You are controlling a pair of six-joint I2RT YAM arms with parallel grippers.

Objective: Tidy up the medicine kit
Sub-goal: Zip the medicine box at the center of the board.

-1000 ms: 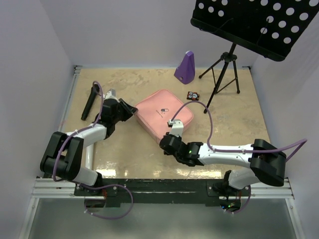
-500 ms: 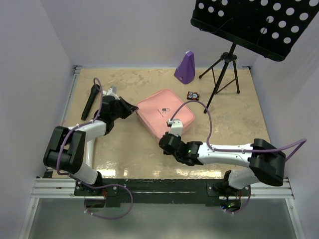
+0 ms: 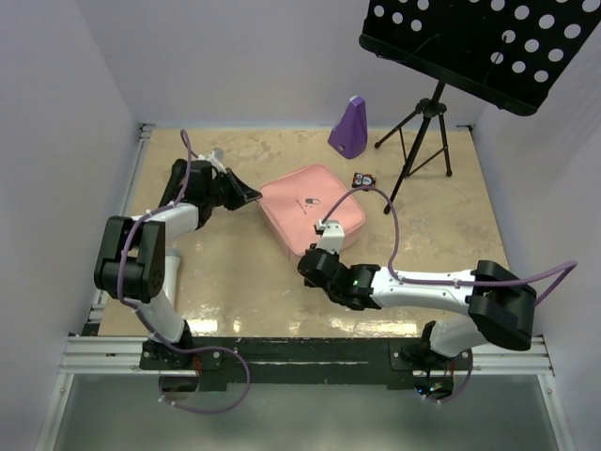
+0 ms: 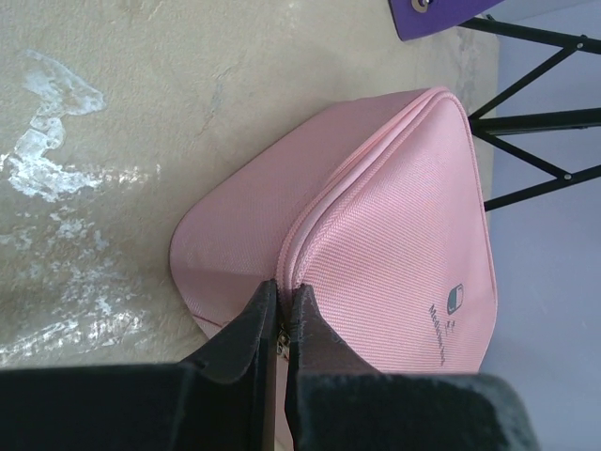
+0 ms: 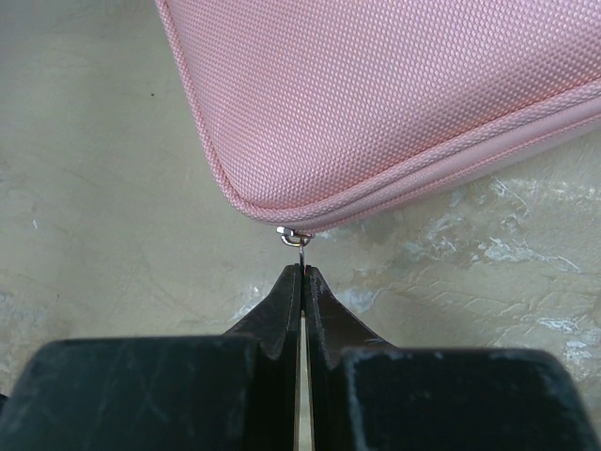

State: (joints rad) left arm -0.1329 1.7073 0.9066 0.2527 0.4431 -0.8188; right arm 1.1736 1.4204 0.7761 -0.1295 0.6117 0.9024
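Observation:
The pink medicine kit [image 3: 312,207] lies closed in the middle of the table, pill logo up. My left gripper [image 3: 250,194] is at its left corner. In the left wrist view it [image 4: 282,301] is shut on a small metal zipper pull [image 4: 280,346] at the kit's [image 4: 394,235] zip line. My right gripper [image 3: 326,244] is at the kit's near edge. In the right wrist view it [image 5: 302,271] is shut on a second metal zipper pull [image 5: 297,238] that hangs from the kit's [image 5: 376,94] seam.
A purple metronome-shaped object [image 3: 349,125] stands at the back. A black music stand [image 3: 424,132] stands on tripod legs at the back right. A small dark card [image 3: 363,178] lies beside the kit's far corner. A black stick [image 3: 173,178] lies under my left arm.
My left arm has swung toward the far side and its gripper now sits farther back at the kit's left corner. The kit has shifted slightly away. The right gripper has barely moved.

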